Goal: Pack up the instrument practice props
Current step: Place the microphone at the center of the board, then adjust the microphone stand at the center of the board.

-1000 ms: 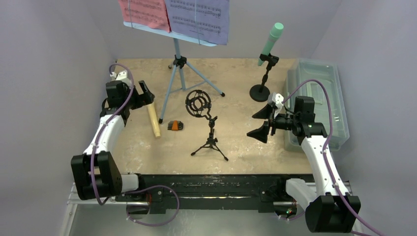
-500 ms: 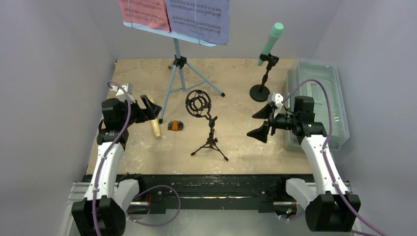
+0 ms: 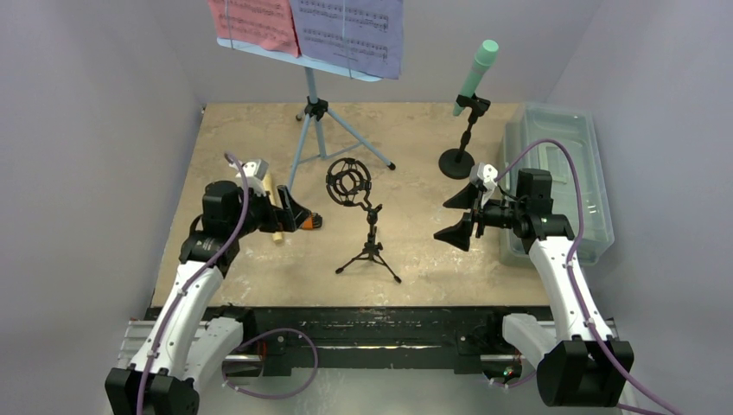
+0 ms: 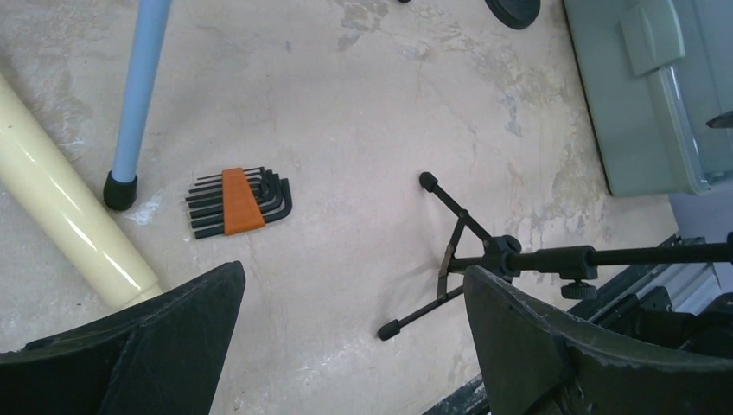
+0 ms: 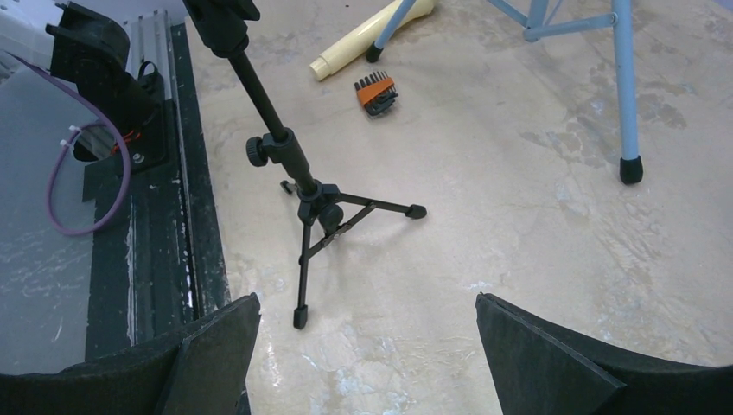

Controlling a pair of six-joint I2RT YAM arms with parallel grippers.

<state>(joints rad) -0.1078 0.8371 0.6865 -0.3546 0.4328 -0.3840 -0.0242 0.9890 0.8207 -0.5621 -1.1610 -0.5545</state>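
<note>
The mottled beige, stone-like table [image 3: 432,259] carries a translucent grey rectangular tub [image 3: 566,138] along its right edge. At the back stands the light-blue tripod [image 3: 310,86], a slim tube on 3 splayed legs, its tray holding a red page [image 3: 255,22] and a purple page [image 3: 350,35] of printed notes. To its right a mint-green microphone [image 3: 477,73] tilts on a black stand with a round base [image 3: 456,160]. At centre a small black tripod [image 3: 372,246] bears a ring-shaped shock mount [image 3: 347,183]. A glossy pale-yellow cylindrical microphone [image 4: 60,216] lies flat on the left, just beside an orange-sleeved set of black hex keys [image 4: 238,201]. The left gripper [image 4: 350,285] hangs over those 2 with its matte black jaws spread wide, grasping nothing; the right gripper [image 5: 367,303] is equally released, near the tub. Only the top view shows the pages and the mint microphone; the left wrist view shows the hex keys fanned out up close.
</note>
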